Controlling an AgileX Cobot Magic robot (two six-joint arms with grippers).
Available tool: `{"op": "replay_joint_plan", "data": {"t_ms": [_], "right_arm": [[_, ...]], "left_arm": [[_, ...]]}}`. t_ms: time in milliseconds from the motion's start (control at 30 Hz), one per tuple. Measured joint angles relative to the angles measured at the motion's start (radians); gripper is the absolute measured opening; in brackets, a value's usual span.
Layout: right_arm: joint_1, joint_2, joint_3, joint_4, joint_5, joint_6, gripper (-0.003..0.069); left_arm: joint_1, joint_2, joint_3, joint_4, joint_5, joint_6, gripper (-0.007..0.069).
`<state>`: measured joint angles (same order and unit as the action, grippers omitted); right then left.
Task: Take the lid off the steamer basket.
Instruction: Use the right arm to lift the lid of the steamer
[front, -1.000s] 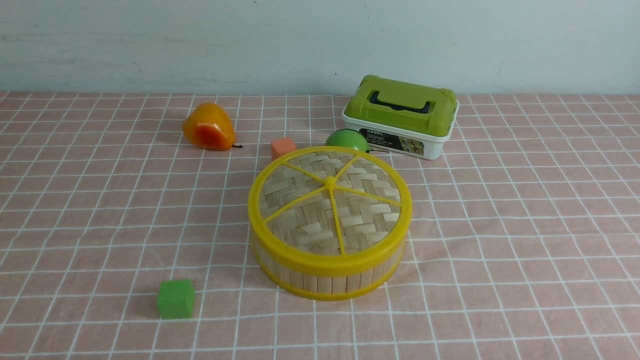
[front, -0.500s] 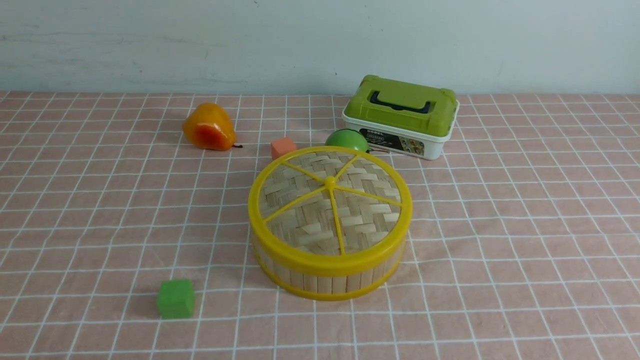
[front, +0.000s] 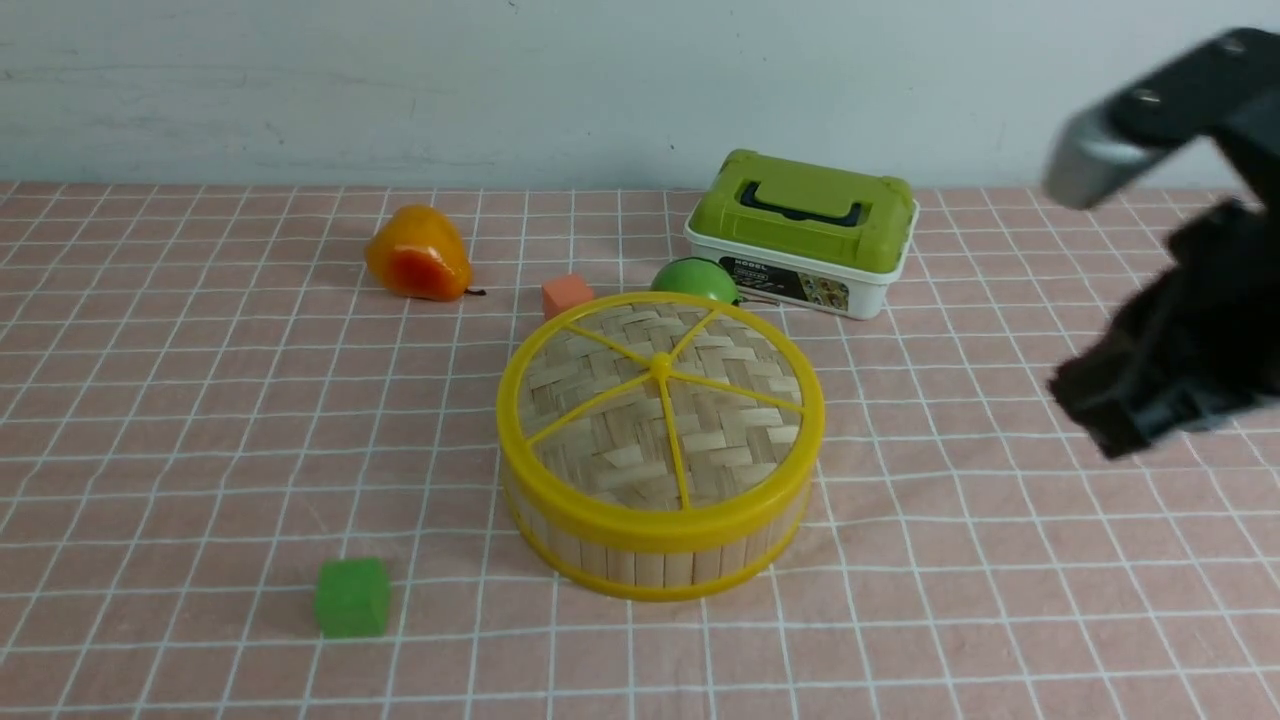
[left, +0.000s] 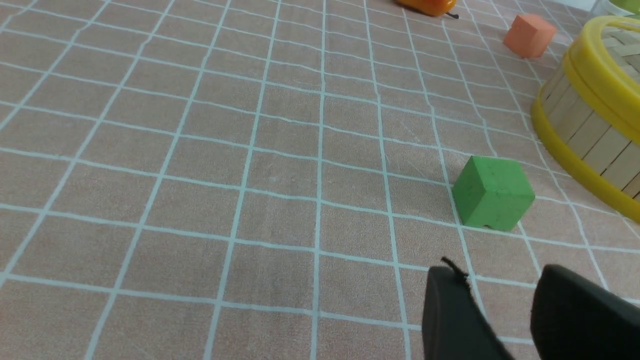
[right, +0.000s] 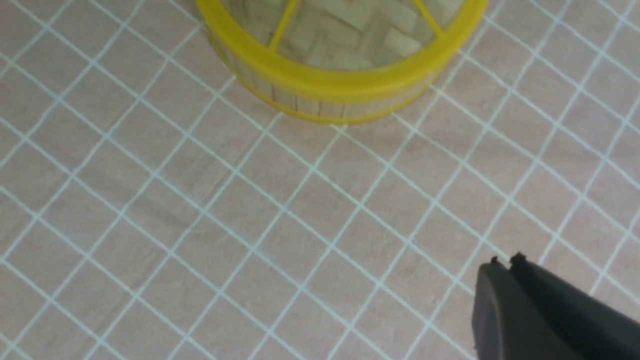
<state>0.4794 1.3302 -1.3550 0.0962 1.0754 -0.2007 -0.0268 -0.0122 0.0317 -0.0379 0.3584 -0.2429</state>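
Observation:
The lid (front: 660, 400), woven pale bamboo with a yellow rim and spokes, sits closed on the steamer basket (front: 650, 565) at the table's middle. My right arm (front: 1170, 340) hangs blurred above the table, to the right of the basket and apart from it. In the right wrist view my right gripper (right: 505, 262) is shut and empty, with the lid (right: 350, 30) and basket wall (right: 320, 102) some way ahead of it. My left gripper (left: 500, 280) is open and empty, low over the cloth near a green cube (left: 492, 192). The basket (left: 585, 135) shows beyond that cube.
A green cube (front: 351, 597) lies front left of the basket. An orange cube (front: 566, 296) and a green ball (front: 694, 280) lie just behind it. An orange pear (front: 417, 255) is at the back left. A white box with a green lid (front: 800, 235) stands at the back right.
My right arm has come into the front view from the right side. The lid, the basket and the other objects have not moved.

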Motion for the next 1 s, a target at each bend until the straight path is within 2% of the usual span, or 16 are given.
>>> {"op": "replay_joint_plan", "data": {"t_ms": [167,267,367,400,433,500,633,800,1000], "right_arm": [[0.063,0.206,-0.214,-0.034,0.040,0.035,0.0016],[0.069,0.346,-0.348,-0.033,0.066,0.041,0.0067],[0.069,0.456,-0.465,-0.015,0.070,0.043,0.0159],[0.069,0.471,-0.473,-0.014,0.070,0.043,0.0167],[0.069,0.522,-0.522,-0.005,0.072,0.043,0.0233],[0.069,0.590,-0.587,0.014,0.071,0.046,0.0316],[0.069,0.702,-0.692,0.028,0.054,0.060,0.0422],[0.069,0.798,-0.750,0.029,0.040,0.062,0.0440],[0.069,0.868,-0.762,0.035,0.028,0.063,0.0414]], "left_arm": [[0.000,0.000,0.000,0.000,0.000,0.000,0.0239],[0.000,0.000,0.000,0.000,0.000,0.000,0.0239],[0.000,0.000,0.000,0.000,0.000,0.000,0.0239],[0.000,0.000,0.000,0.000,0.000,0.000,0.0239],[0.000,0.000,0.000,0.000,0.000,0.000,0.0239],[0.000,0.000,0.000,0.000,0.000,0.000,0.0239],[0.000,0.000,0.000,0.000,0.000,0.000,0.0239],[0.000,0.000,0.000,0.000,0.000,0.000,0.0239],[0.000,0.000,0.000,0.000,0.000,0.000,0.0239]]}}
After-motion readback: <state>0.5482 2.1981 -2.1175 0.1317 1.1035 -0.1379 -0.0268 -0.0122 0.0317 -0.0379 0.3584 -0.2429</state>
